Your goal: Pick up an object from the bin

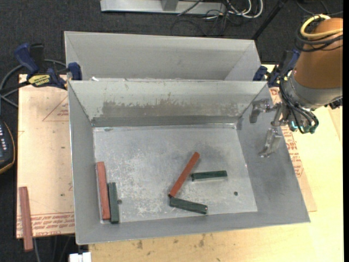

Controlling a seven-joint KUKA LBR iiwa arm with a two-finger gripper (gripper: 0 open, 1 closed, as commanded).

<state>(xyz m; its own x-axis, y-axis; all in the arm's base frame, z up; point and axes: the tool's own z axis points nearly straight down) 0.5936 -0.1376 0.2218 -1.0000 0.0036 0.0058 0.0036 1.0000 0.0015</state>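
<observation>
My gripper [260, 133] hangs above the bin's right sloping wall, near the rim, open and with nothing between its fingers. The nearest loose things lie on the bin floor to its lower left. An orange-red stick [184, 174] lies on a diagonal there. A short dark green stick [209, 175] lies flat just right of it. Another dark green stick [188, 205] rests at the orange-red stick's lower end. The gripper touches none of them.
At the floor's left edge a red stick [102, 191] and a dark green stick [113, 202] lie side by side, pointing front to back. The arm with its orange cover stands outside the bin's right rim.
</observation>
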